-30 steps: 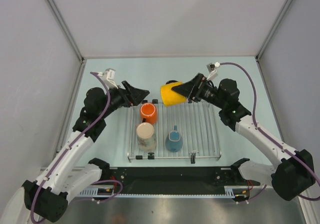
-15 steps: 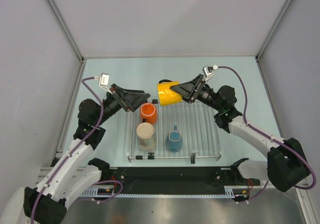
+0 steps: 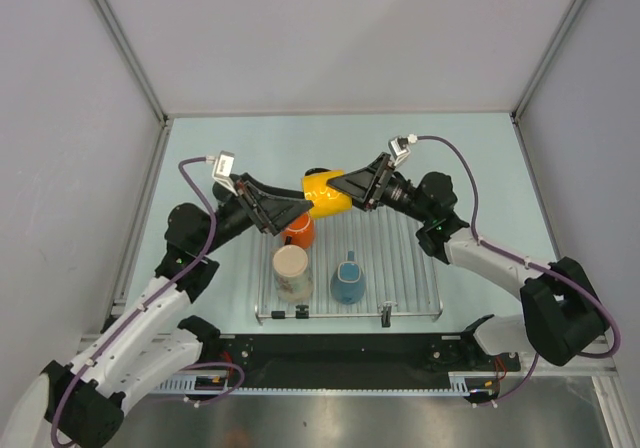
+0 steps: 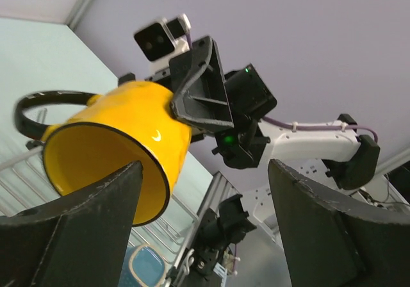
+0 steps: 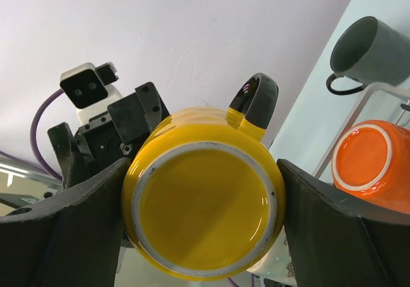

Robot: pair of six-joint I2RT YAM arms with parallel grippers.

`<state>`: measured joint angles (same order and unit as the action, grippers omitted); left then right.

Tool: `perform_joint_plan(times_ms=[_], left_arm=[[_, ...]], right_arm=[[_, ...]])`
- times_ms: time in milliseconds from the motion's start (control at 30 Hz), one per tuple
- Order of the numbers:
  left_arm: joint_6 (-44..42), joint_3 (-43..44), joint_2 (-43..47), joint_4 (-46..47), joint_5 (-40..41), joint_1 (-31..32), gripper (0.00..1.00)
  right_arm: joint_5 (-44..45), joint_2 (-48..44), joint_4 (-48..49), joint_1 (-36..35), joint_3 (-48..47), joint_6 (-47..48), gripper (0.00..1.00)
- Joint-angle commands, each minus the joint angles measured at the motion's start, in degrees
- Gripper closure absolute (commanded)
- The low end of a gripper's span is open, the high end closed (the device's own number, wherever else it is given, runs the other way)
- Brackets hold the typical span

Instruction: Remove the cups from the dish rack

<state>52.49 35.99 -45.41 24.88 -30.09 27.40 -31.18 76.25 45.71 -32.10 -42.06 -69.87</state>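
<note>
Table (image 3: 480, 168): pale green surface that carries the dish rack (image 3: 400, 258), which sits at the centre near the arm bases.

Right gripper (image 3: 350, 188): clamped on the yellow mug (image 3: 325, 198) and holding it in the air above the far left corner of the rack. In the right wrist view, one finger (image 5: 64, 229) sits on each side of the mug body, and the mug base faces the camera with the handle on top.

Left gripper (image 3: 300, 208): fingers (image 4: 83, 223) spread wide, holding nothing. It sits just beside the yellow mug, and the mug's open mouth faces it. Whether they touch cannot be determined.

Orange mug (image 3: 298, 233): on the rack, base up, partly covered by the left gripper.

Cream mug (image 3: 291, 268) and blue mug (image 3: 347, 283): on the near part of the rack, side by side.

Grey mug (image 5: 370, 50): on the table just past the rack edge.
</note>
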Motion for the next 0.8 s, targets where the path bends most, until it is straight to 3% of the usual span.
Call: perform_joint_plan(times_ms=[0, 200, 333, 500, 700, 767], left_arm=[[-0.2, -1.0, -0.7, 2.8, 1.3, 3.2, 0.16], [-0.8, -0.3, -2.8, 3.3, 2.3, 6.3, 0.16], [-1.3, -0.3, -3.6, 3.7, 2.5, 7.7, 0.3], [-1.5, -0.3, -4.2, 4.0, 2.9, 8.3, 0.34], [-1.7, -0.3, -4.3, 4.0, 3.2, 8.5, 0.61], [-1.8, -0.4, -4.3, 3.7, 3.5, 8.5, 0.78]], right_arm=[[0.1, 0.0, 8.3, -1.0, -5.7, -0.5, 1.0], [-0.2, 1.4, 9.2, -2.7, -6.5, -0.4, 1.0], [-0.2, 1.8, 9.7, -3.5, -6.4, -0.4, 1.0], [-0.7, 2.1, 10.0, -4.6, -6.5, -0.4, 1.0], [-0.5, 1.4, 9.5, -5.3, -5.9, 0.7, 1.0], [-0.4, 0.8, 7.8, -5.3, -5.9, 1.4, 1.0]])
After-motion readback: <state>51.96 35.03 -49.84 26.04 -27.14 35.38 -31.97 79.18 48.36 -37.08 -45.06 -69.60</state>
